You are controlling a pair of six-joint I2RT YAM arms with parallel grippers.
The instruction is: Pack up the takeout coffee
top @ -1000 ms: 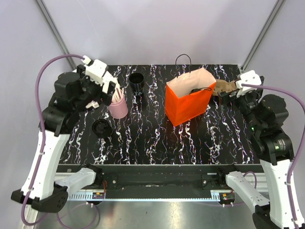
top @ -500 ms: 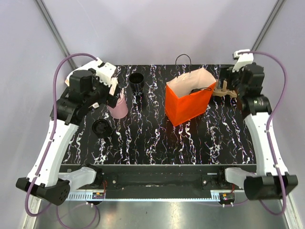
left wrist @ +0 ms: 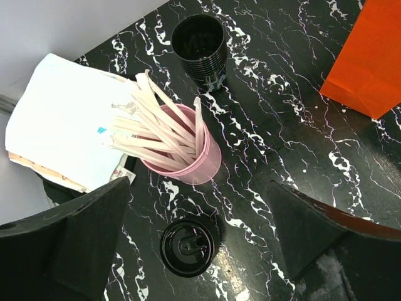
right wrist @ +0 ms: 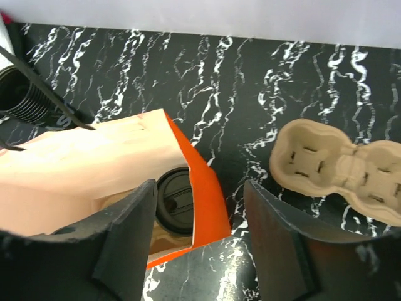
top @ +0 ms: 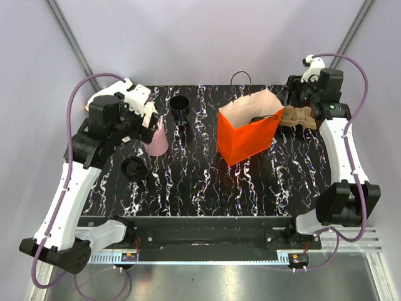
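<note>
Coffee (right wrist: 175,210) in bag (right wrist: 210,207), only lid showing | left pincer (left wrist: 199,185) spread | right pincer (right wrist: 199,188) spread

**Surface** (top: 188,188): rectangular top, black with white marble-like veining, slightly glossy.

**Walls** (top: 207,37): plain, pale lilac-grey panels behind the far edge and along both side edges.

**Struts:** two slim metal bars, the left strut (top: 72,41) meeting the far left corner and the right strut (top: 344,44) meeting the far right corner, each slanting outward in the overhead view.

**Rail** (top: 207,257): pale toothed metal strip along the near edge, in front of a black recessed channel.

**Metal sheet** (top: 207,282): brushed grey, lying in front of the rail, with dull reflections.

**Light:** even and diffuse, with soft, short shadows.
</note>
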